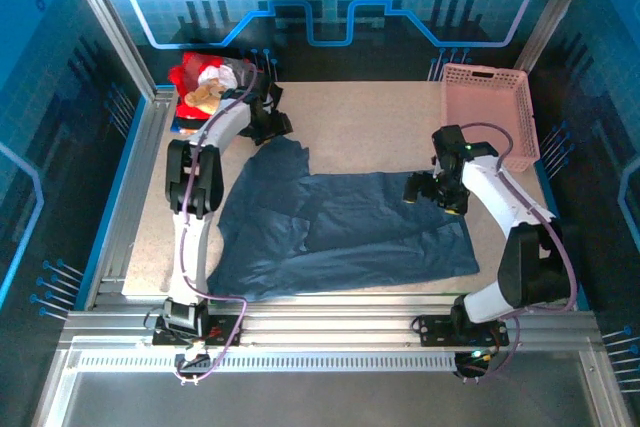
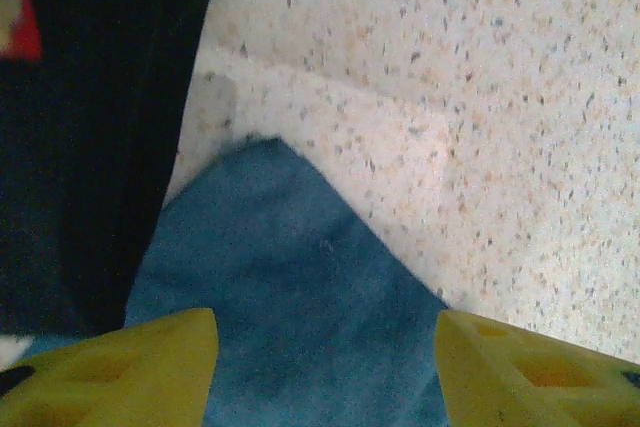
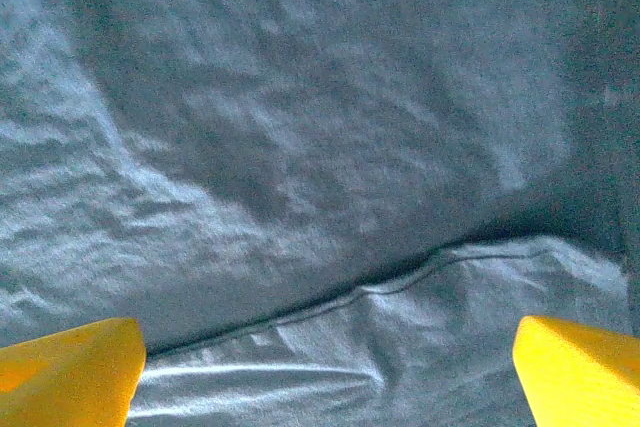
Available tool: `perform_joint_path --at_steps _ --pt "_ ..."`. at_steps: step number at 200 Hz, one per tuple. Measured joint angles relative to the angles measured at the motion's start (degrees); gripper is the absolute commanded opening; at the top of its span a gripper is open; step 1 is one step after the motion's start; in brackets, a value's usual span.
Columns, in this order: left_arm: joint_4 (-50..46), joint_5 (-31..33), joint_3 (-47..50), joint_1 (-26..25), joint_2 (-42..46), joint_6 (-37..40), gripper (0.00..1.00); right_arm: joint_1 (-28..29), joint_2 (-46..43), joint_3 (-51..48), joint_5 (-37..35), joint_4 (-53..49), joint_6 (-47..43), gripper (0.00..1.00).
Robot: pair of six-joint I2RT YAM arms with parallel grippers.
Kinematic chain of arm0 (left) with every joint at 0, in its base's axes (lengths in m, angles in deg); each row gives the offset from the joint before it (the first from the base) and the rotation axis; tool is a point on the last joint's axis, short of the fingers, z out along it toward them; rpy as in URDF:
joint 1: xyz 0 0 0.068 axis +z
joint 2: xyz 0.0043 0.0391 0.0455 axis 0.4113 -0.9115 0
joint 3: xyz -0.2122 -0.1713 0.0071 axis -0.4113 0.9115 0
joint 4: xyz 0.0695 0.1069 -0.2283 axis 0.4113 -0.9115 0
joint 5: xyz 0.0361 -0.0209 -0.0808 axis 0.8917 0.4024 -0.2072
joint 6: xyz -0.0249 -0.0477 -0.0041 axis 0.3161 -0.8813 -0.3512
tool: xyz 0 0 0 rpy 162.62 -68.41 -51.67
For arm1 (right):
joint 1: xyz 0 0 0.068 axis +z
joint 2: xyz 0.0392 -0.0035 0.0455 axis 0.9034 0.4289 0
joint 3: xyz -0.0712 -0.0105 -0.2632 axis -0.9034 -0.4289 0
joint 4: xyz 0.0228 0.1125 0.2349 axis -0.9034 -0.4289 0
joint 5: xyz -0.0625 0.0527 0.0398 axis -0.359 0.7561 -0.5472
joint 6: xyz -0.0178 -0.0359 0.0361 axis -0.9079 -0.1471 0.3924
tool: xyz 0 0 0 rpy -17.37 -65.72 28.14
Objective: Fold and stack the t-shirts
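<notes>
**Slate-blue t-shirt** (image 1: 340,232): it lies spread and wrinkled across the middle of the table (image 1: 370,117), with one pointed corner reaching toward the far left.

**My left gripper** (image 2: 325,367): it hangs above that corner. Its yellow fingers (image 2: 130,367) stand apart with nothing between them, and blue cloth and speckled tabletop show below.

**Black t-shirt** (image 2: 90,127): it lies just left of the corner.

**My right gripper** (image 3: 325,372): it is over the blue shirt near its right edge, jaws spread wide and empty, with a hem seam running beneath.

**Red t-shirt** (image 1: 200,82): it is bunched at the table's far-left corner, teddy-bear print showing.

**Pink basket** (image 1: 520,117): it stands at the far right.
</notes>
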Motion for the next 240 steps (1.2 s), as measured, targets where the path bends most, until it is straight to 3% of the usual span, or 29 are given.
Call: perform_joint_path --at_steps 57,67,99,130,159,192,240 --pt "-0.22 3.89 -8.07 -0.22 -6.93 1.57 0.59 -2.54 -1.9 -2.25 0.81 -0.02 -0.76 0.96" --pt "-0.22 4.55 -9.27 -0.42 -8.26 1.81 0.55 -3.65 -1.9 -2.25 1.22 0.04 -0.83 0.96" --pt "-0.68 5.92 -12.11 -0.98 -10.8 3.1 0.34 -6.36 -1.9 -2.16 1.88 0.37 -1.42 0.96" --pt "-0.9 6.49 -12.35 -1.22 -11.5 4.22 0.0 -9.01 -1.25 -0.46 1.84 0.37 -2.29 0.96" --pt "-0.92 6.75 -12.35 -1.2 -11.15 4.98 0.0 -11.15 2.95 3.78 -0.28 0.96 -2.43 0.95" --pt "-1.38 6.75 -12.35 -0.96 -8.76 5.84 0.0 -11.23 11.13 8.72 -2.49 4.33 -1.6 0.88" --pt "-0.9 7.19 -6.95 0.74 4.57 6.86 0.0 -11.08 23.47 16.96 -5.22 6.93 -0.26 0.81"
